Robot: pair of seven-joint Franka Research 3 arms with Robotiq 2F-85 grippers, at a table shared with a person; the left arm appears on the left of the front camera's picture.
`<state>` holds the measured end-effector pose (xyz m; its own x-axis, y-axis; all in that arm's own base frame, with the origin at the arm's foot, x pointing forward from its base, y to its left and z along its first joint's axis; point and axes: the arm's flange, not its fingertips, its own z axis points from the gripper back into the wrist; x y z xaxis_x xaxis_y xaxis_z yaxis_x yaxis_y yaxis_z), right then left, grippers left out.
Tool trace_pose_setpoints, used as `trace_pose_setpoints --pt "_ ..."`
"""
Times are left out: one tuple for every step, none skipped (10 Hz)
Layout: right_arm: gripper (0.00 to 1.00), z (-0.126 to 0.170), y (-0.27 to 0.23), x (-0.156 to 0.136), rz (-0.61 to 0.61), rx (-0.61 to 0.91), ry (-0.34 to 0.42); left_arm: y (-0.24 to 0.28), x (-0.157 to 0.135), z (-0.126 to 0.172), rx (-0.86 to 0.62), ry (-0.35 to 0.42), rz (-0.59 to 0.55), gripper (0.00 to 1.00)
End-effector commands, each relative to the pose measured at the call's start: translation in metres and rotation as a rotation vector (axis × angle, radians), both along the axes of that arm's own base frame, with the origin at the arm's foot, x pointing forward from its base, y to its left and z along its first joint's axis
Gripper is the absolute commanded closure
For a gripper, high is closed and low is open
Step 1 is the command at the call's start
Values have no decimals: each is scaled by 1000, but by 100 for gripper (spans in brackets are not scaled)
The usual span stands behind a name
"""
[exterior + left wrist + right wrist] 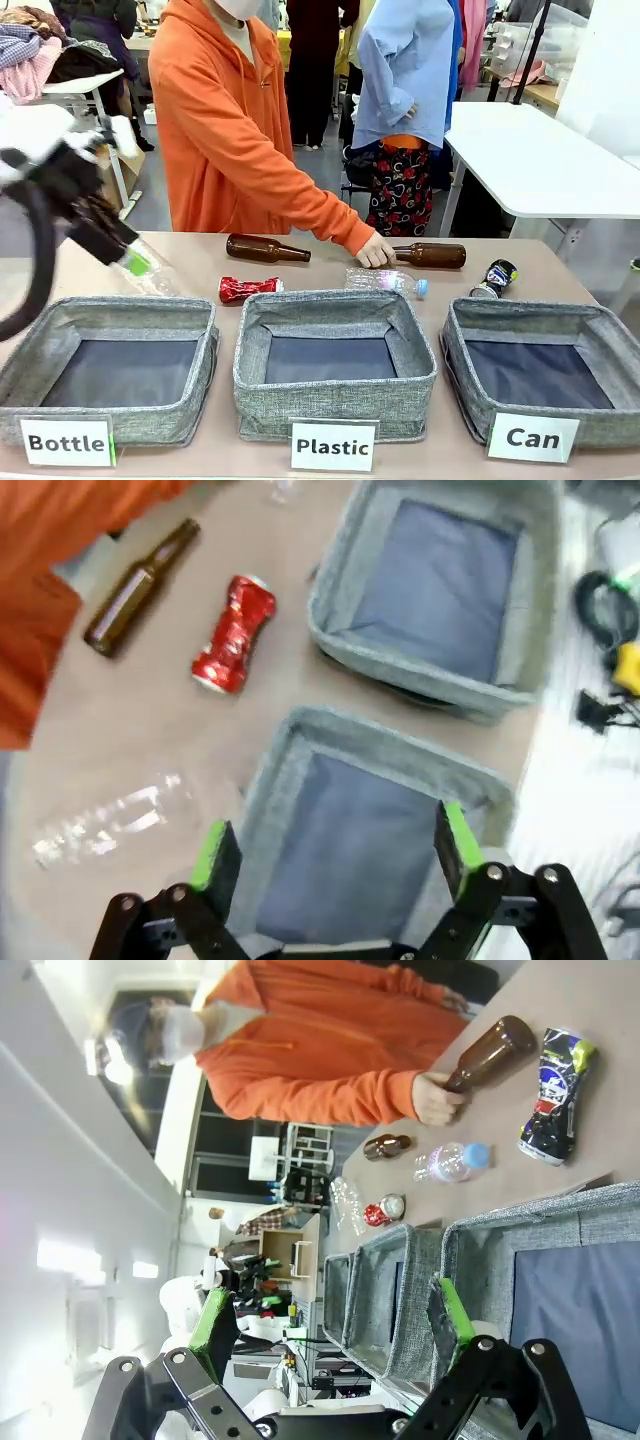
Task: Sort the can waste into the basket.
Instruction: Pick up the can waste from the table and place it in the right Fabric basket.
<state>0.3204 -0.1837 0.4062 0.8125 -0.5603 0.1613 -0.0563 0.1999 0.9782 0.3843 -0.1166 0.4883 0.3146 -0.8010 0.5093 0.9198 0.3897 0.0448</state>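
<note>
Worktop [200,265] stock: my left gripper [332,852] and right gripper [335,1325], both released and empty. Crushed red can [248,289] lies at 11 o'clock of the Plastic basket [335,303]. Dark can [495,277] lies at 12 o'clock, just beyond the Can basket [540,309]. Between the cans: a clear bottle [388,283], and a person's hand [375,251] on a brown bottle [432,255].
</note>
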Motion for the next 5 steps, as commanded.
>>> trace_pose_setpoints --pt "0 1 -1 2 -3 5 -26 -10 14 -12 40 -3 319 0" --pt "0 1 -1 2 -3 5 -26 0 0 0 0 0 0 0" --pt "0 1 -1 2 -3 5 -26 0 0 0 0 0 0 0" --pt "0 1 -1 2 -3 5 -26 -20 11 -12 34 -37 84 0" --pt "0 1 -1 2 -3 5 -26 -32 29 -13 28 -69 35 0"
